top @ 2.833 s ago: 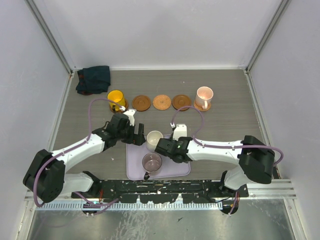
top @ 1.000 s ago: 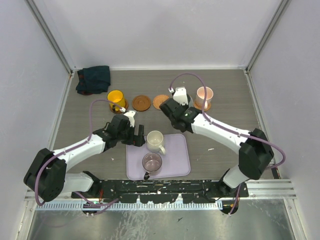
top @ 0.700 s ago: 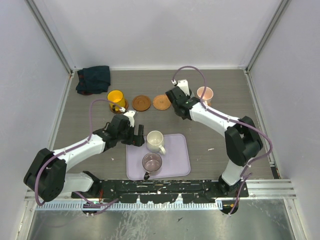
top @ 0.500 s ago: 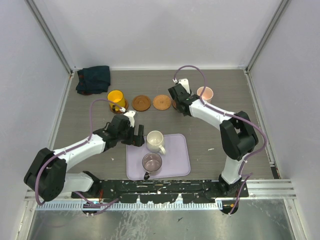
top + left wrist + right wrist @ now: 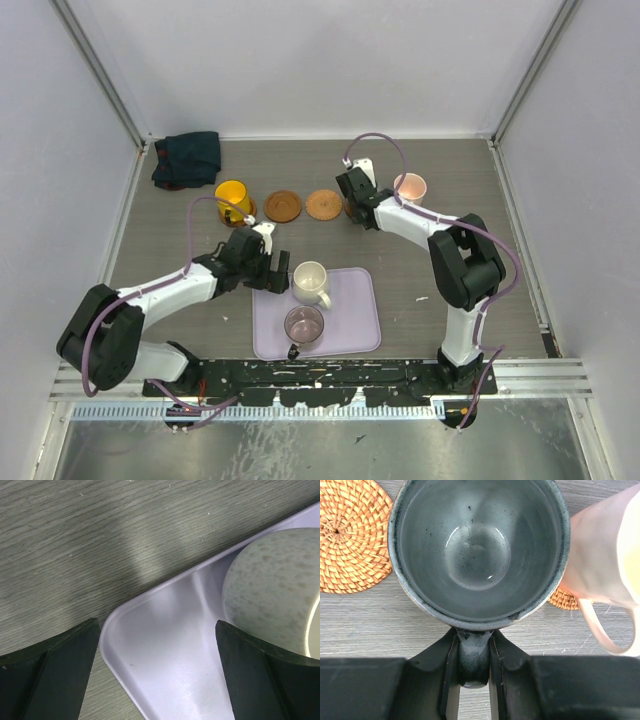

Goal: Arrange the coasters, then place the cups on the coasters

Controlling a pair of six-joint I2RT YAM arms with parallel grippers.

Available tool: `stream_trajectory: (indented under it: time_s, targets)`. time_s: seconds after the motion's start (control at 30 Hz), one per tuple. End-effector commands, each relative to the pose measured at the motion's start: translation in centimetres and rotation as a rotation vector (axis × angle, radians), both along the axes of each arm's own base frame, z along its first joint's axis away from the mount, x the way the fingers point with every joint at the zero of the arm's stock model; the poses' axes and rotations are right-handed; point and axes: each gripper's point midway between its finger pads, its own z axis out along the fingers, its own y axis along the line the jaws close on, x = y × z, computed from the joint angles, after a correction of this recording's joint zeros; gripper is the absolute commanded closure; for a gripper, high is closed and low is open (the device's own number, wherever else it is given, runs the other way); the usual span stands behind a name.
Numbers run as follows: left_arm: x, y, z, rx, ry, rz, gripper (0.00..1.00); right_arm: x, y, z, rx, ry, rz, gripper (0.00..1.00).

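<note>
My right gripper (image 5: 474, 660) is shut on the handle of the grey-green cup (image 5: 477, 545), which is upright between a woven coaster (image 5: 350, 535) and the pink cup (image 5: 605, 565). The pink cup stands on a coaster (image 5: 562, 600). In the top view the right gripper (image 5: 352, 200) is in the back row, beside two bare coasters (image 5: 283, 206) (image 5: 323, 204). The yellow cup (image 5: 231, 194) is at the row's left end. My left gripper (image 5: 275, 272) is open at the tray corner, with the cream cup (image 5: 277, 595) just to its right. The mauve cup (image 5: 304, 323) sits on the tray.
The lavender tray (image 5: 358, 318) lies near the front, between the arms; its corner (image 5: 165, 645) lies between my left fingers. A dark folded cloth (image 5: 187, 158) lies at the back left. Walls close in the table on three sides.
My right arm carried the grey-green cup from the tray to the back row beside the pink cup, and has settled there. The left arm has barely moved.
</note>
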Motion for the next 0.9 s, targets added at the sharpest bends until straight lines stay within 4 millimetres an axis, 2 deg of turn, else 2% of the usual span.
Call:
stream_trajectory:
  time_s: [0.0,0.5,0.87]
  targets:
    - [1.3,-0.6,1.3,-0.015,-0.044,-0.008,0.0,3.8,1.5,5.4,0.093,-0.207,-0.024,0.99]
    - [1.3,-0.6,1.2,-0.009,-0.041,-0.009,0.0,3.9,1.2,3.4,0.12,-0.167,-0.05,0.99]
    - [1.4,-0.5,1.3,-0.003,-0.04,-0.007,0.0,3.4,0.7,3.1,0.143,-0.152,-0.083,0.99]
